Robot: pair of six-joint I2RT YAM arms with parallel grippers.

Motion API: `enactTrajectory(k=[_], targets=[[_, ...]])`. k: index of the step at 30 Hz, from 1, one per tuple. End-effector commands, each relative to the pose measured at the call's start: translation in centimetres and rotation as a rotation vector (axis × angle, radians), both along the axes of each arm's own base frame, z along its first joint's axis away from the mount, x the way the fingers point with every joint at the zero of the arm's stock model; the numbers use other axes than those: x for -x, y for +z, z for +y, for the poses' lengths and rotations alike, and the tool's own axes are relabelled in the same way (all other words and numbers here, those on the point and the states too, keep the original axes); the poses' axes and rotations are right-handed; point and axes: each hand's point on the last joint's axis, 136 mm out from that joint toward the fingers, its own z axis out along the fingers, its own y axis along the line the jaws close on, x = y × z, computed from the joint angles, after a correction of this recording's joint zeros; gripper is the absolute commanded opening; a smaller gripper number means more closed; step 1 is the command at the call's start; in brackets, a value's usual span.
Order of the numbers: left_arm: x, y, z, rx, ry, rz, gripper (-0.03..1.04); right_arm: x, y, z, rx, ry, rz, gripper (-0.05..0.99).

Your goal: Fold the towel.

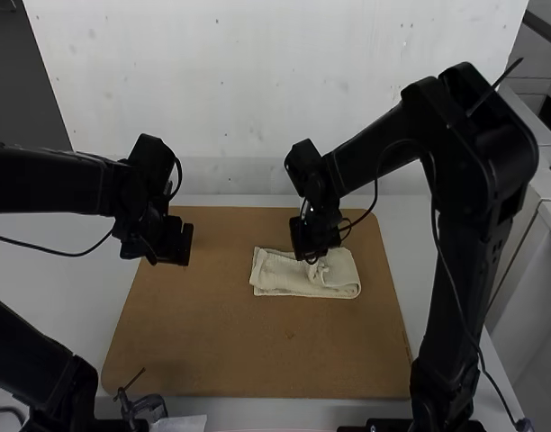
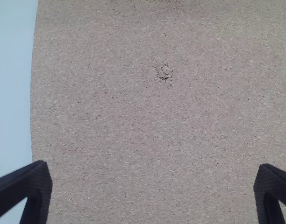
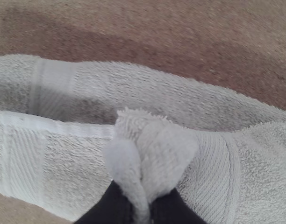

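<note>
On the brown board a cream towel (image 1: 284, 281) lies folded into a flat strip, with a raised pinch of cloth near its middle. The right gripper (image 1: 313, 257) is over that spot, and in the right wrist view the right gripper (image 3: 145, 212) is shut on the bunched cloth, with the towel's layers (image 3: 68, 149) spread around it. The left gripper (image 1: 172, 261) hangs over the board's left part, well apart from the towel. In the left wrist view the left gripper (image 2: 152, 186) stands open above bare board, its fingers wide apart.
The brown board (image 1: 257, 360) rests on a pale table (image 1: 68, 297), with a white wall panel (image 1: 275, 108) behind. Near the front edge at the left are a small dark clamp-like part (image 1: 149, 407) and a pale flat piece (image 1: 181, 423).
</note>
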Motion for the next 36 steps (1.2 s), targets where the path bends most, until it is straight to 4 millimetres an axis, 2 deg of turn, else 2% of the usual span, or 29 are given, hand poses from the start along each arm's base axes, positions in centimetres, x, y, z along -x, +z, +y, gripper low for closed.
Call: enactTrajectory(k=[1, 4, 11, 21, 28, 29, 32, 33, 36], targets=[[-0.3, 1.0, 0.3, 0.001, -0.006, -0.038, 0.97, -1.4, 0.8, 2.1, -0.004, -0.053, -0.046, 0.02], [-0.4, 1.2, 0.5, -0.001, -0.002, -0.043, 0.97, -1.5, 0.4, 3.6, 0.005, -0.039, -0.048, 0.02], [-0.3, 0.8, 0.8, -0.005, -0.006, -0.036, 0.97, -2.0, 1.1, 6.8, -0.002, -0.006, -0.070, 0.02], [-0.1, 0.3, 1.2, -0.006, 0.004, -0.030, 0.96, -1.9, 0.4, 9.7, 0.011, 0.030, -0.068, 0.02], [-0.1, 0.0, 1.2, 0.015, 0.006, -0.026, 0.96, -1.3, -0.1, 10.4, 0.022, 0.042, -0.053, 0.02], [-0.1, -0.1, 1.3, 0.014, 0.005, -0.026, 0.96, -1.5, 0.2, 10.4, 0.016, 0.039, -0.057, 0.09], [0.0, -0.3, 1.3, 0.013, 0.006, -0.023, 0.96, -1.9, 2.3, 10.6, -0.024, 0.034, -0.088, 0.44], [0.0, -0.5, 1.3, 0.012, 0.006, -0.019, 0.96, -2.0, 3.3, 10.7, -0.037, 0.038, -0.104, 0.47], [0.0, -0.5, 1.4, 0.012, 0.008, -0.019, 0.96, -2.8, 7.0, 10.6, -0.100, 0.027, -0.160, 0.47]])
